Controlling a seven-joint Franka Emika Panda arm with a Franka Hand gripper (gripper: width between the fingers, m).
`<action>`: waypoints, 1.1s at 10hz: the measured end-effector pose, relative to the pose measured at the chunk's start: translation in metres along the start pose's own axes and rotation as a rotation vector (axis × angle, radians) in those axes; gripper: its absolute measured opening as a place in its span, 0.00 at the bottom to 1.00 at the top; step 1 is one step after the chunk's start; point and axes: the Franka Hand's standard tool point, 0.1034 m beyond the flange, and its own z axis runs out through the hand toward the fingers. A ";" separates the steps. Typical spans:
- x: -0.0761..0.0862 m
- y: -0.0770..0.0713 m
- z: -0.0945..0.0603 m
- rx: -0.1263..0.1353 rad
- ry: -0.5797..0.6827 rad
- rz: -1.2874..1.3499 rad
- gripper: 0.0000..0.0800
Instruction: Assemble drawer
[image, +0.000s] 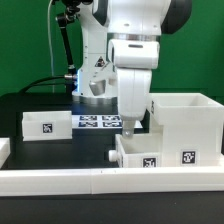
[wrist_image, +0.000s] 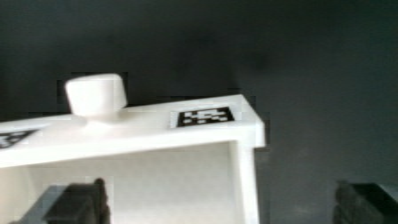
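A shallow white knobbed tray (image: 150, 153) with one tag on its front stands just behind the border rail, against the large white box shell (image: 186, 122) on the exterior view's right. A second tray (image: 45, 126) stands at the exterior view's left. My gripper (image: 130, 128) hangs over the near tray's far left corner, a fingertip visible at the tray's back rim. In the wrist view the tray (wrist_image: 151, 150) shows its knob (wrist_image: 93, 95) and a tag (wrist_image: 208, 116). My gripper (wrist_image: 221, 205) is open, with the tray's side wall between the fingers (wrist_image: 71, 205), which hold nothing.
The long low white border rail (image: 100, 178) runs along the front of the black table. The marker board (image: 100, 122) lies flat behind the gripper, near the robot base. A green wall stands behind.
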 end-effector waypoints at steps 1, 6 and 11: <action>-0.010 0.003 -0.010 0.002 -0.004 0.008 0.81; -0.047 0.029 -0.017 0.032 -0.012 -0.030 0.81; -0.063 0.041 0.011 0.059 0.105 -0.112 0.81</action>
